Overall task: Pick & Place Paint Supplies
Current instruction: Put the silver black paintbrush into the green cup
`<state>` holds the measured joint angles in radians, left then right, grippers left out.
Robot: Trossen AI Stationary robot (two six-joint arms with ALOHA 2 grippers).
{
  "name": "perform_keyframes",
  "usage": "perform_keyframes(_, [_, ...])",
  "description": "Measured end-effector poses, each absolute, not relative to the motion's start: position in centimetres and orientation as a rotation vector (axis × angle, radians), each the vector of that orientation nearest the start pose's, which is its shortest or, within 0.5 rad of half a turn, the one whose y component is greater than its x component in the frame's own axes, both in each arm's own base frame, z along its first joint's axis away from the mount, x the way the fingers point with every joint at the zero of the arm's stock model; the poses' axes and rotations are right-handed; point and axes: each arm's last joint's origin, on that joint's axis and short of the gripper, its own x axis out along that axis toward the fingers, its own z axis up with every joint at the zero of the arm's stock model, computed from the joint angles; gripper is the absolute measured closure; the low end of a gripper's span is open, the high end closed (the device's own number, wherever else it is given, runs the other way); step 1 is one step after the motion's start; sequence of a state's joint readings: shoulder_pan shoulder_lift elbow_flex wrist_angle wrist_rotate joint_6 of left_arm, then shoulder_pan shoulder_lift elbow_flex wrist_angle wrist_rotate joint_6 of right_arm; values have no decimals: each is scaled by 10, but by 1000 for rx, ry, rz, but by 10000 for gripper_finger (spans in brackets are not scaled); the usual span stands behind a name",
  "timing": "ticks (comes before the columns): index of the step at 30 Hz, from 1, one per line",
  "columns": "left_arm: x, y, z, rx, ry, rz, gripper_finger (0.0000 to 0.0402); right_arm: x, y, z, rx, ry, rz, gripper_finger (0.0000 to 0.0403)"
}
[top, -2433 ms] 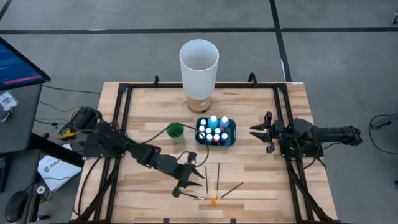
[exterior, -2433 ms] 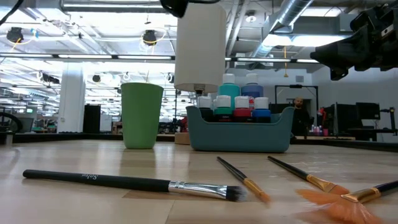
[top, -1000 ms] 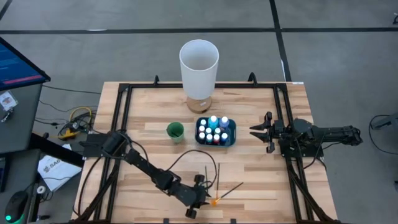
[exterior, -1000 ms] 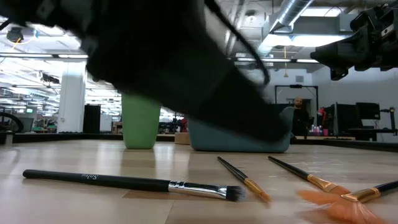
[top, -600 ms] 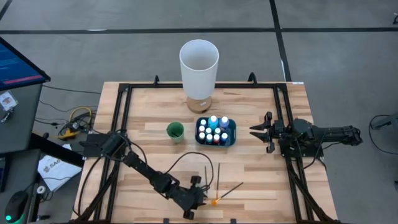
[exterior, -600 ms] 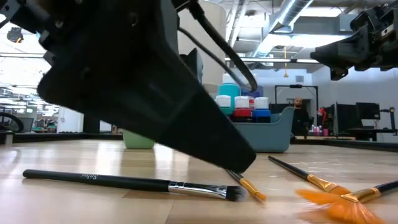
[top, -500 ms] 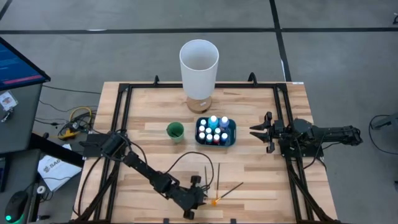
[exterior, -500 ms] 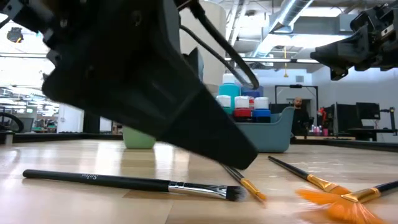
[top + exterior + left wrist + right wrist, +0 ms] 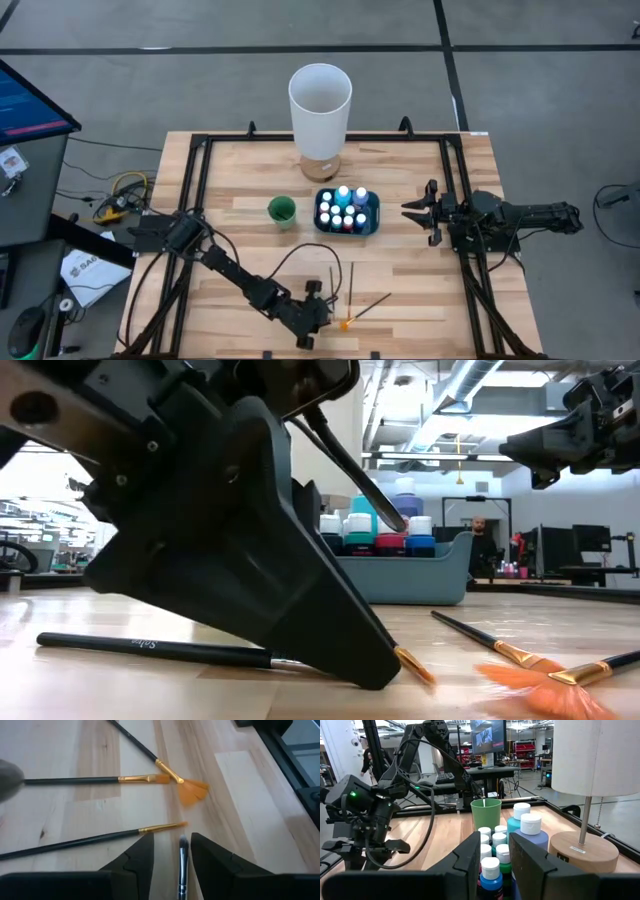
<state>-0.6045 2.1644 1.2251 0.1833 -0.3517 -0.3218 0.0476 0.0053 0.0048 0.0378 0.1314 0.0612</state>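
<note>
No legible text: only a small pale, unreadable marking on the black brush handle.

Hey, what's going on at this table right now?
The left pincer is low over the wooden table, fingers open astride a dark-handled brush with a dark tip. Three more thin brushes lie nearby, one with an orange fan tip. The small paint bottles sit in a blue tray. The right pincer waits beside that tray, holding nothing.

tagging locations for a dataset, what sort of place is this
Probably a robotics lab or workshop: exposed ceiling ducts, shelves and a wall screen beyond, and a black-framed pale wooden table on a taped grey floor.
</note>
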Motion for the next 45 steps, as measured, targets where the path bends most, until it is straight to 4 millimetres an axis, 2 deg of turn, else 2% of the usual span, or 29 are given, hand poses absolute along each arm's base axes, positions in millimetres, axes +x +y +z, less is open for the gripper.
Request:
perform_keyframes(7, [359, -236, 93, 42, 702, -119, 297, 97, 1, 168, 64, -39, -82, 305])
perform_keyframes(16, [358, -235, 92, 32, 727, -126, 394, 98, 1, 168, 64, -39, -83, 305])
perform_keyframes(26, [356, -234, 100, 6, 728, -104, 401, 97, 1, 168, 64, -40, -82, 305])
perform_keyframes(29, [355, -233, 109, 20, 716, -102, 401, 97, 1, 168, 64, -39, -82, 305])
perform_keyframes(37, [350, -226, 152, 67, 587, -36, 401, 98, 1, 168, 64, -39, -82, 305])
perform_keyframes(42, [335, -213, 183, 89, 489, 66, 401, 97, 1, 168, 64, -39, -82, 305])
perform_keyframes(45, [319, -201, 201, 94, 433, 148, 401, 98, 1, 168, 64, -39, -83, 305])
